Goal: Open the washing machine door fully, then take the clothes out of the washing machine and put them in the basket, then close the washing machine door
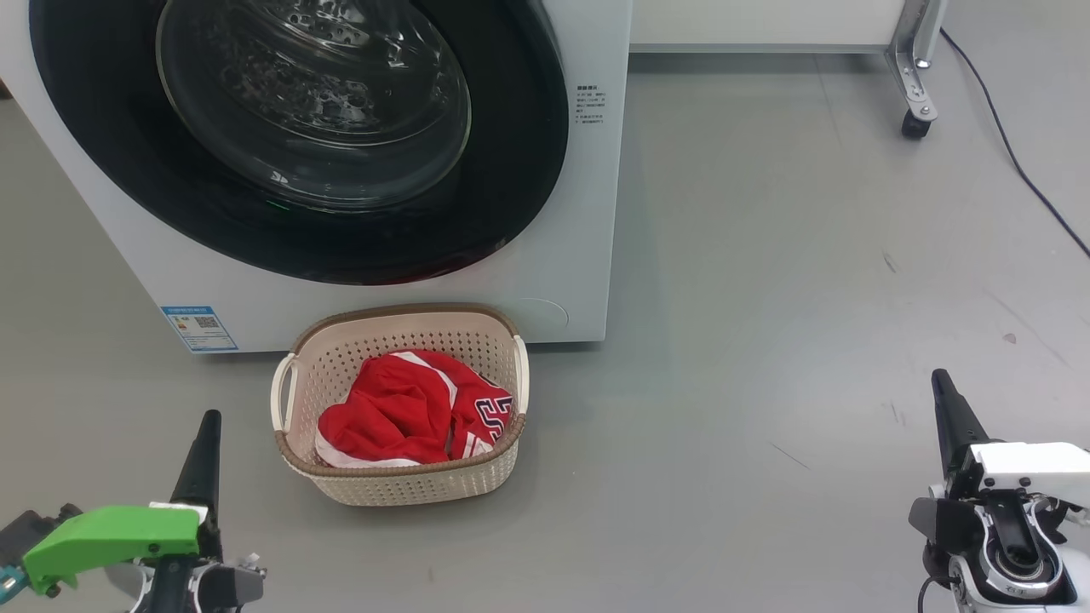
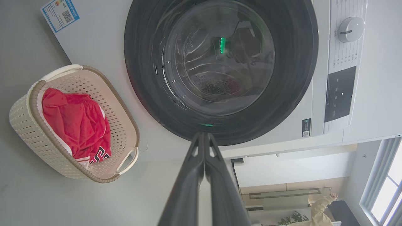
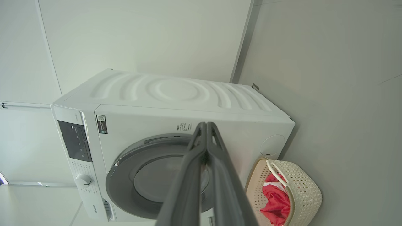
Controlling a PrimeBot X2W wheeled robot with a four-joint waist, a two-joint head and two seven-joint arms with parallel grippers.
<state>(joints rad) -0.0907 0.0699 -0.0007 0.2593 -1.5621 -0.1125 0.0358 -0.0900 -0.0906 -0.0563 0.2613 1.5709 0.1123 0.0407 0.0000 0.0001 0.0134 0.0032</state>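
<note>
Holds nothing in closed left gripper, right gripper; bright red jerseys in cream perforated basket before white washing machine, black-rimmed door closed.

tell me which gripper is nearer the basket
Left. The left gripper is close beside the basket, just off its left side; the right gripper is far off to its right.
</note>
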